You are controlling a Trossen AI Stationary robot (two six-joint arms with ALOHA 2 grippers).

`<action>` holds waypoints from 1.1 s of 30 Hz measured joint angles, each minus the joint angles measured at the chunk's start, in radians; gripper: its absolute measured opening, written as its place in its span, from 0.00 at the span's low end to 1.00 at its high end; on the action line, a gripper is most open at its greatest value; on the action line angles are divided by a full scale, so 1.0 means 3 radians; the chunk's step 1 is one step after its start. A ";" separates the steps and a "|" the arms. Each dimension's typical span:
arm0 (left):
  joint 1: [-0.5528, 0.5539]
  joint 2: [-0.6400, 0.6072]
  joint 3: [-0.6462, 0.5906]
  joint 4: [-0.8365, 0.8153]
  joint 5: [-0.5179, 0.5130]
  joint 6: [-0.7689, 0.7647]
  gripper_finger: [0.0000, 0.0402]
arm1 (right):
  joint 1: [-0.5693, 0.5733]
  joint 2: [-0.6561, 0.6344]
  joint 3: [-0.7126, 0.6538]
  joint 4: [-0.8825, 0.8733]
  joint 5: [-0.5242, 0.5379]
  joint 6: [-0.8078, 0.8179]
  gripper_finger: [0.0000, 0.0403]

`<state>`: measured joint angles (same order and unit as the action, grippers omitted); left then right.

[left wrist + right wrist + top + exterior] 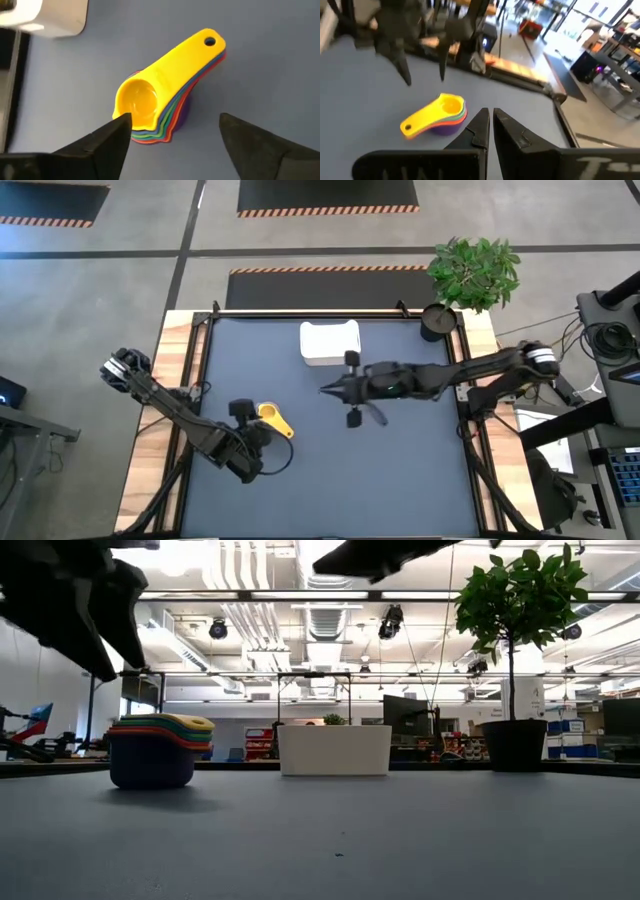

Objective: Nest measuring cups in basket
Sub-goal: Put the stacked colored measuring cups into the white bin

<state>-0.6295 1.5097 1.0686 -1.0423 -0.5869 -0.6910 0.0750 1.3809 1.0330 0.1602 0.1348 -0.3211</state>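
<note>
Jaws: left gripper (262, 442) spread wide, holding nothing; right gripper (325, 390) pressed together, empty.

High view: stacked measuring cups (274, 418) on the table (400, 480) just beside the left gripper, yellow on top. Basket (329, 342) well apart, near the far edge.

Low view: stack (155, 749) stands upright, left of the basket (334, 749).

Left wrist view: fingers (105, 142) flank the stack (165, 90) without touching.

Right wrist view: closed gripper (490, 125) points toward the cups (437, 116).

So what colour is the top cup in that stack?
Yellow: the top measuring cup, clearest in the left wrist view.
</note>
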 joint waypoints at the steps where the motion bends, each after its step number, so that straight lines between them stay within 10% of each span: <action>1: 0.0011 0.0000 -0.0002 -0.0002 -0.0010 0.0088 0.71 | -0.0029 -0.0103 -0.0073 0.0049 -0.0044 0.0030 0.03; 15: 0.0283 0.0031 -0.0273 0.0299 0.0083 0.0772 0.67 | -0.0122 -0.1027 -0.0745 0.0232 -0.0282 0.0137 0.03; 33: 0.0288 0.0034 -0.0847 0.0914 -0.0098 0.0965 0.63 | -0.0122 -0.1060 -0.0804 0.0204 -0.0273 0.0240 0.03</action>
<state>-0.5430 1.5200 0.8144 -0.7681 -0.6164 -0.4014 0.0383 1.0630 0.7917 0.2214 0.0529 -0.2489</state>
